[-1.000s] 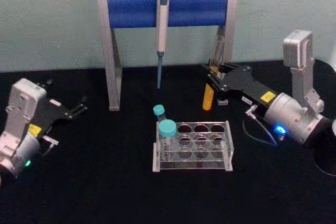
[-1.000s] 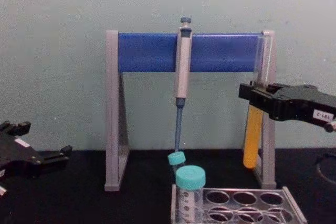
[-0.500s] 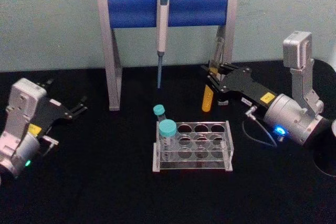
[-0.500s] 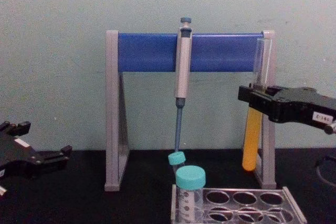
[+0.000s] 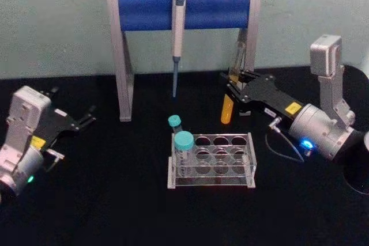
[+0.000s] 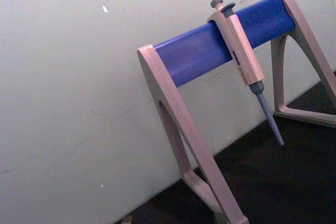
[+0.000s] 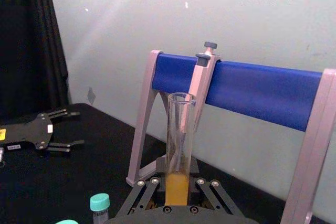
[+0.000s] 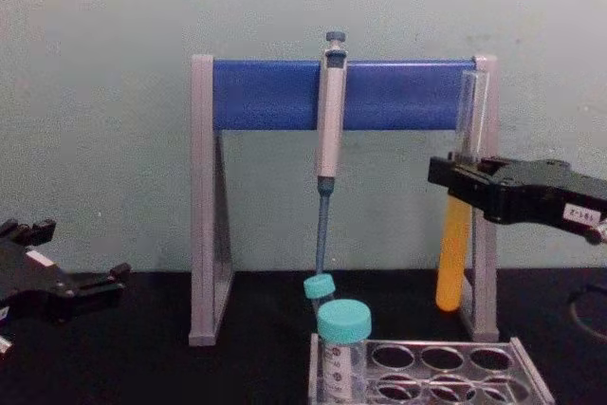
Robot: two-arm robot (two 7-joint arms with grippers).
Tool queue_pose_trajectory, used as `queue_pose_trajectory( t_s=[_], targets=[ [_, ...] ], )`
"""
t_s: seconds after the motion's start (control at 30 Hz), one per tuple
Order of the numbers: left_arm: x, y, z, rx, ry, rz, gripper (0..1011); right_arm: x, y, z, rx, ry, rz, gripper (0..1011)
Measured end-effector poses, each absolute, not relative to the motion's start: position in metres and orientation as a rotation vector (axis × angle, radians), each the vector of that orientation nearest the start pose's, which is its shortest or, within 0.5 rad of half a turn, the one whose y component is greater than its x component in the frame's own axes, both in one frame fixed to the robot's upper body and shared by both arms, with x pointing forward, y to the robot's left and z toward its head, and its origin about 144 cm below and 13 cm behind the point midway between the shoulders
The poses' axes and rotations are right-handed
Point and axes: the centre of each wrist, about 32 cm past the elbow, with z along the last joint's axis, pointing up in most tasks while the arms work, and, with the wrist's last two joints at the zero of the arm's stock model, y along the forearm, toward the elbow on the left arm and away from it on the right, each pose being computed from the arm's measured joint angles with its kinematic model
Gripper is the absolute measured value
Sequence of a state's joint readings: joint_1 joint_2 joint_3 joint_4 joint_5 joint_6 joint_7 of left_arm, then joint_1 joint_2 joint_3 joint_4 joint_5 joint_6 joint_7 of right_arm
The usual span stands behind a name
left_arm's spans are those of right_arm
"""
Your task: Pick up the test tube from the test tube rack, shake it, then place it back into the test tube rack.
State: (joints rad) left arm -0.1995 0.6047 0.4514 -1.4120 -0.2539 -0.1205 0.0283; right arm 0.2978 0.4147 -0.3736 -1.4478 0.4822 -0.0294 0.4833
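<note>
While my R gripper (image 5: 232, 87) fingers clamp the capless test tube (image 5: 229, 103), hard shaking may slosh liquid (image 8: 453, 253) out; L gripper (image 5: 74, 103) parked, fingers apart.

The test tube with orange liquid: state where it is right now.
Chest view: the test tube hangs upright in the right gripper, out of the test tube rack, on the robot's right beside the right leg of the pipette stand.
</note>
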Motion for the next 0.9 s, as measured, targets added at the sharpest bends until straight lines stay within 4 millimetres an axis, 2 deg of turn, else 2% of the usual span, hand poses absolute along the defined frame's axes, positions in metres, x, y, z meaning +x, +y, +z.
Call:
queue_pose_trajectory(
  t_s=[0.63,0.9],
  targets=[
    [0.489,0.31,1.14,0.305,-0.285,1.248,1001,0.524,-0.256,1.191,0.04,-0.052,-0.79,230],
    [0.489,0.31,1.14,0.305,-0.285,1.248,1001,0.509,-0.262,1.194,0.037,-0.064,-0.781,230]
  ],
)
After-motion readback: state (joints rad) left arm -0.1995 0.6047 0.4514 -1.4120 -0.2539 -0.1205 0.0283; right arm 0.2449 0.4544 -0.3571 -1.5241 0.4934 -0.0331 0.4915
